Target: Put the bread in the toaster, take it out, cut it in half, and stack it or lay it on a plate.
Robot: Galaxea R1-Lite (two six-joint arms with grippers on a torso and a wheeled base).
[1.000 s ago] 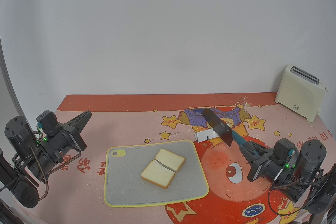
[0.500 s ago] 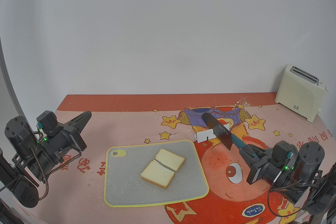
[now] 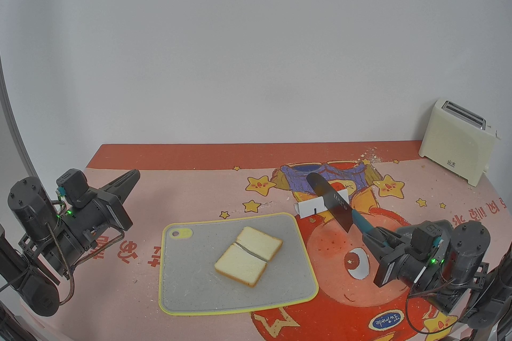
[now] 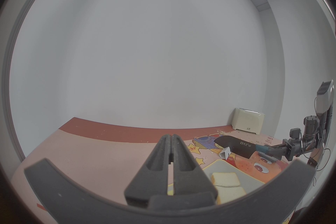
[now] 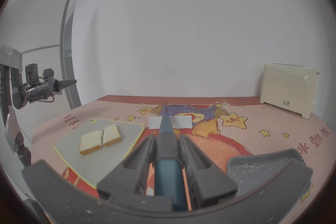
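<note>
Grey cutting board (image 3: 192,273) is carrying the bread (image 3: 248,256), two halves lying side by side. My right tool (image 3: 372,237) is pinching the knife (image 3: 332,198) by its handle, just right of the board. My left tool (image 3: 132,177) is hovering at left, pressed together. Toaster (image 3: 458,140) is sitting far right.

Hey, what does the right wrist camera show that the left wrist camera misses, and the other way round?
Right wrist adds: a grey tray with crumbs on the table, and the right gripper close up, shut on the knife handle.
Left wrist adds: the knife's flat black blade seen side-on, and the left gripper close up, shut.
Both: toaster, board, two bread halves, white stand.
</note>
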